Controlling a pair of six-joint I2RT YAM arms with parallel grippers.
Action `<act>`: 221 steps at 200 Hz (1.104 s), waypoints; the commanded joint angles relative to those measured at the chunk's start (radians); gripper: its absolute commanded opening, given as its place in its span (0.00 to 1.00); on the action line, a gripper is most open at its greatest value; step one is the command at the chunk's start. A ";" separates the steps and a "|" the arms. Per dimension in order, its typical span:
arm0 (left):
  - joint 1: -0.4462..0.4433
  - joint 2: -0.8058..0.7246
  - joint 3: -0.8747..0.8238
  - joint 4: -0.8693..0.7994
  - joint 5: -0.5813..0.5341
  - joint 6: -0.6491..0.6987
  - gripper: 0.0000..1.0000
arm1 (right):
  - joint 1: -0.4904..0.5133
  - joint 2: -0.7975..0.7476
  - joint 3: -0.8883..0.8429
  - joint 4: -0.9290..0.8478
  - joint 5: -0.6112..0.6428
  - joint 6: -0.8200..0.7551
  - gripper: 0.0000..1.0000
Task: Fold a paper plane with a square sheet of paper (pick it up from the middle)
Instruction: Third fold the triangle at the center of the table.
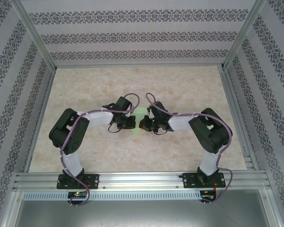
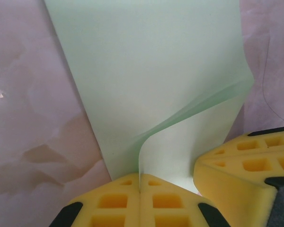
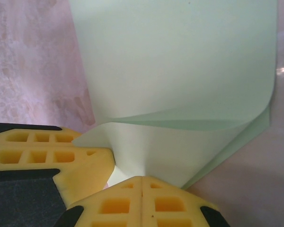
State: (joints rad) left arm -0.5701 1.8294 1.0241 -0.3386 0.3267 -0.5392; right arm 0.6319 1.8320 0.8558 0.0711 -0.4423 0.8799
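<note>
Two pinches on the sheet [image 1: 138,117]
We have the left jaws and right jaws each closed tight on its near edge at the middle of the bench [image 1: 132,80]; we should move both together, keeping the curling layers aligned.

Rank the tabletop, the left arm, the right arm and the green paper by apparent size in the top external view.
1. tabletop
2. left arm and right arm, which look alike
3. green paper, partly hidden between the arms

The sheet of paper [image 2: 156,71] is thin, smooth and matt, the claw pads [image 2: 113,203] yellow foam, the tabletop [image 2: 33,118] glossy and marble-patterned.
</note>
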 commanded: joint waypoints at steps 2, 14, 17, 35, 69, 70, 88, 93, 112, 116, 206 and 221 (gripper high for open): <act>0.006 0.006 -0.007 -0.065 -0.094 0.001 0.00 | -0.010 0.017 0.023 -0.021 0.018 -0.022 0.03; 0.005 0.009 -0.005 -0.068 -0.097 0.002 0.00 | -0.012 0.016 0.031 -0.037 0.023 -0.024 0.03; 0.006 0.009 -0.004 -0.068 -0.095 0.002 0.00 | -0.011 0.016 0.033 -0.041 0.024 -0.025 0.03; 0.004 0.011 -0.004 -0.069 -0.094 0.002 0.00 | -0.016 0.009 0.038 -0.049 0.020 -0.031 0.04; 0.005 0.008 -0.004 -0.076 -0.097 0.004 0.00 | -0.033 -0.013 0.048 -0.071 0.023 -0.047 0.04; 0.005 0.007 -0.004 -0.076 -0.097 0.005 0.00 | -0.035 -0.013 0.049 -0.072 0.022 -0.048 0.04; 0.005 0.010 -0.004 -0.077 -0.099 0.004 0.00 | -0.040 0.009 0.057 -0.094 0.024 -0.055 0.04; 0.005 0.008 -0.004 -0.077 -0.100 0.004 0.00 | -0.041 0.017 0.057 -0.095 0.025 -0.055 0.04; 0.005 0.010 -0.004 -0.077 -0.097 0.004 0.00 | -0.040 0.040 0.053 -0.093 0.022 -0.049 0.04; 0.005 0.011 -0.003 -0.077 -0.098 0.004 0.00 | -0.040 0.042 0.052 -0.091 0.025 -0.049 0.04; 0.006 0.009 0.005 -0.086 -0.096 0.008 0.00 | -0.061 -0.013 0.075 -0.117 0.044 -0.075 0.04; 0.006 0.009 0.010 -0.089 -0.095 0.009 0.00 | -0.063 0.012 0.070 -0.119 0.045 -0.069 0.04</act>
State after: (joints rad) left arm -0.5701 1.8290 1.0309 -0.3496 0.3103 -0.5392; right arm 0.5797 1.8412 0.9077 -0.0280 -0.4274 0.8345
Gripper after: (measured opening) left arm 0.054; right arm 0.048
